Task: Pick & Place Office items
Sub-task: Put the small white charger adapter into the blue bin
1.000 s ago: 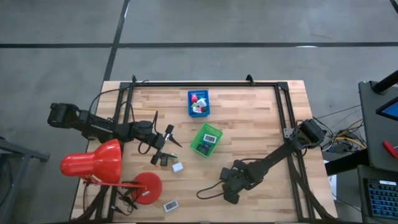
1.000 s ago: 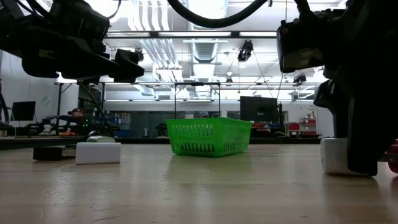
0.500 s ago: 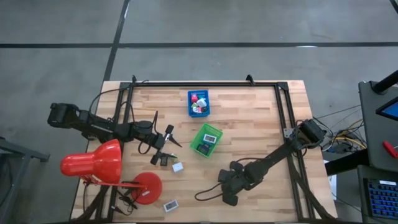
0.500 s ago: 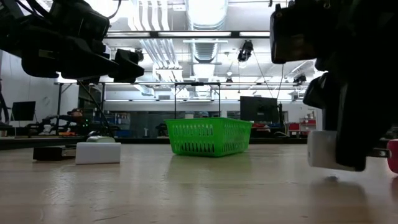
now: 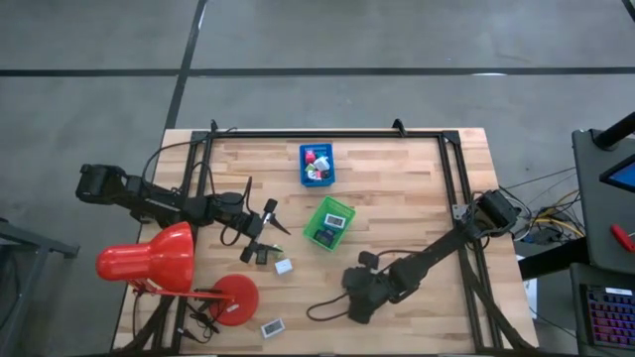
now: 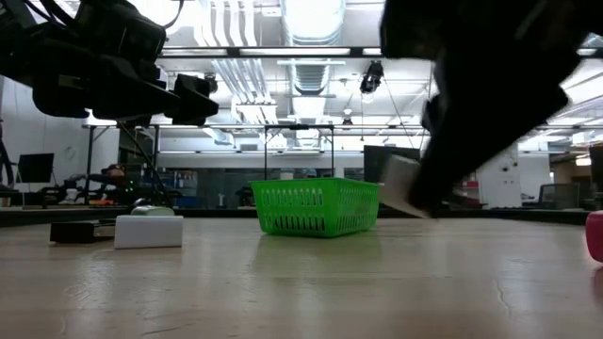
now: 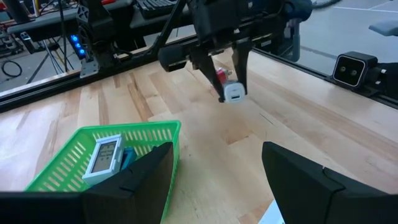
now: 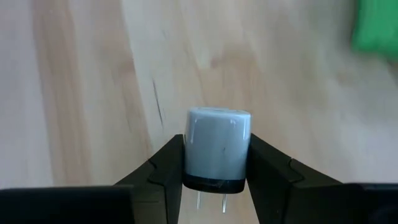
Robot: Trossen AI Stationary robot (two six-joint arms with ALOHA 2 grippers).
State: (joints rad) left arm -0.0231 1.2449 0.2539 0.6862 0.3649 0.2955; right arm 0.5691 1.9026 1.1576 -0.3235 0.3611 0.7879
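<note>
My right gripper [image 5: 359,302] hangs over the table's near middle, shut on a small white plug cube [image 8: 219,143] with two metal prongs. The same cube shows in the left wrist view [image 7: 234,93] and in the low view [image 6: 400,191]. A green tray [image 5: 328,222] holding a small white display piece [image 7: 104,153] stands at the table's centre. A blue tray [image 5: 317,165] with several coloured pieces stands behind it. My left gripper [image 5: 270,230] waits open left of the green tray. Loose pieces, white [image 5: 284,266], [image 5: 271,326] and dark [image 5: 260,255], lie flat on the table. My right gripper pinches the white cube's two opposite sides [image 8: 189,163] between its two fingers [image 8: 268,165], near the cube's dark prong end. The fingers slant down from the table's right. The cube is lifted clear of the table and tilted [image 6: 400,191].
A big red desk lamp [image 5: 149,260] stands at the near left corner. A pink-red piece [image 6: 595,235] lies on the table near my right gripper. A black frame rail [image 5: 327,134] runs along the far edge and both sides. Bare wood lies between the green tray and the right rail.
My right gripper has tipped and rolled, lifting the white cube off the table. The cube stood on the wood a second ago. It now hangs tilted and higher, swung a little toward the table's left and the green tray.
</note>
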